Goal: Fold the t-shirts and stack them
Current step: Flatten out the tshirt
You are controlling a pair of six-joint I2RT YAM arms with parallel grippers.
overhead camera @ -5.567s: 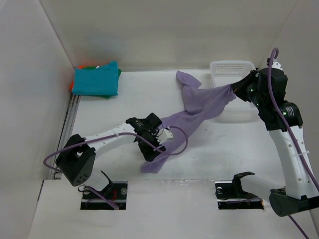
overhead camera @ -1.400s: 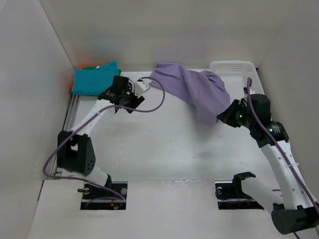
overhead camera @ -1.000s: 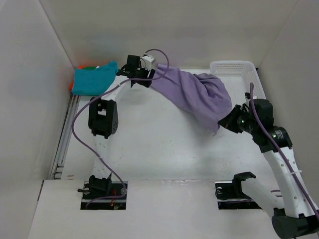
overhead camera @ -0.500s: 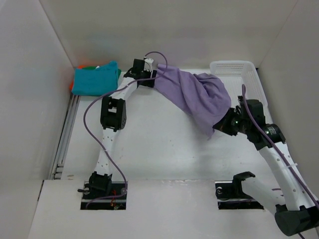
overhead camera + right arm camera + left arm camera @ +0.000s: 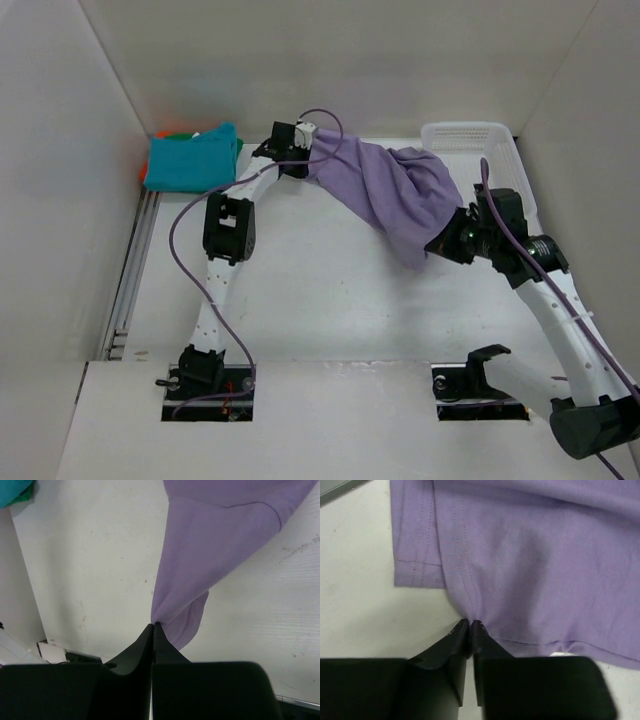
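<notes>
Top external view shows you both arms reaching out over the desk (image 5: 300, 300) with the lavender shirt (image 5: 390, 190) strung between them. Your left pincer (image 5: 308, 162) is at the far end of the desk, pressed together on the shirt's far-left edge. In the left wrist view, that pincer (image 5: 471, 625) has its tips closed on a small fold of lavender shirt (image 5: 530, 555) right at a stitched hem, and the cloth spreads away ahead of the tips over the pale desk (image 5: 360, 595). Your right pincer (image 5: 441, 245) grips the shirt's near-right end. In the right wrist view, its tips (image 5: 152, 626) meet on a gathered point of the lavender shirt (image 5: 210, 545), with a short flap curling just to the right of the tips and the rest fanning out ahead of them. Left of your left pincer, near the back corner, the teal shirt (image 5: 190, 160) lies folded on top of a pile. An orange shirt (image 5: 162, 134) peeks out at the pile's far edge. Beyond your right pincer, the basket (image 5: 465, 135) sits near the back wall, and the lavender cloth partly covers its near side.
</notes>
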